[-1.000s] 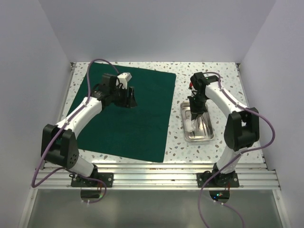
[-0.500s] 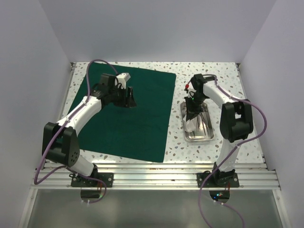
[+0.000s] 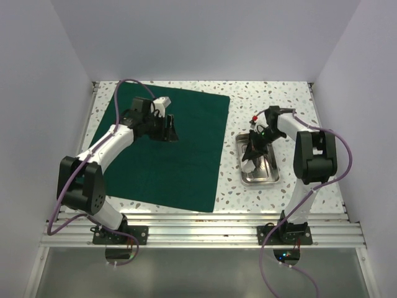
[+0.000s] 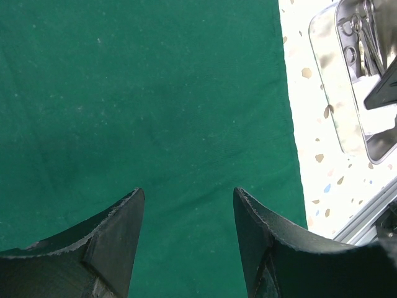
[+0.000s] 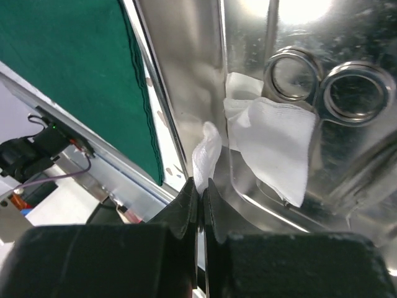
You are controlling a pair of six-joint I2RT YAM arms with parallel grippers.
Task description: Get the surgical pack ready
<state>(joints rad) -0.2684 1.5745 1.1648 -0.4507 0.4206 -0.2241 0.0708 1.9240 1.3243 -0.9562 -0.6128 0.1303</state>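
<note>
Plain pale walls (image 3: 205,37) enclose a speckled terrazzo table (image 3: 279,93) edged by aluminium rails (image 3: 205,233).

A: The drape (image 4: 155,112) is matt green cloth, slightly linty.
B: And the tray (image 5: 186,74) is mirror-glossy steel. The scissors (image 5: 324,84) shine the same, while the gauze (image 5: 279,143) is soft white open weave, quite dull.

No writing, label, brand, number or sign can be read in any of the views. The green cloth (image 3: 173,161), the steel tray (image 3: 262,177) and the white gauze (image 5: 279,146) show only plain, unmarked surfaces.
</note>
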